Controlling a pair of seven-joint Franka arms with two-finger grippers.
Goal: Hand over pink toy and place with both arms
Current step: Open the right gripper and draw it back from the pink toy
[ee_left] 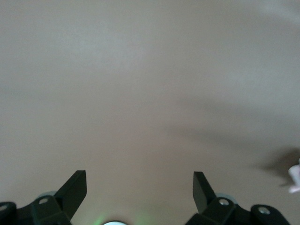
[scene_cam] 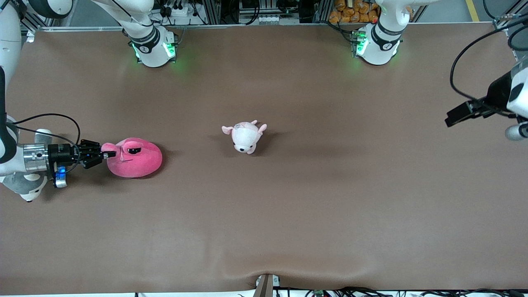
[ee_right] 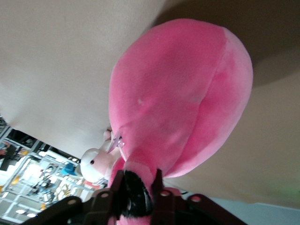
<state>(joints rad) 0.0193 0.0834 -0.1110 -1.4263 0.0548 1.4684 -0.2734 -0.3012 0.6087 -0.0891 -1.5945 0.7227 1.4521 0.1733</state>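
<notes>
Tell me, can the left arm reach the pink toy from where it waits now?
Probably not yet: the left pincer waits open at its own table end, while the pink toy sits at the right arm's end, gripped by the right pincer.

My arms (scene_cam: 144, 29) are white with black joint bands, green-lit bases and black cables. Each silver wrist (scene_cam: 32, 156) carries a black gripper (scene_cam: 108, 155); one shows a blue light.

We look down on the worktop (scene_cam: 288, 214) from high in front; our right wrist view sits fairly close above it, the left one high.
</notes>
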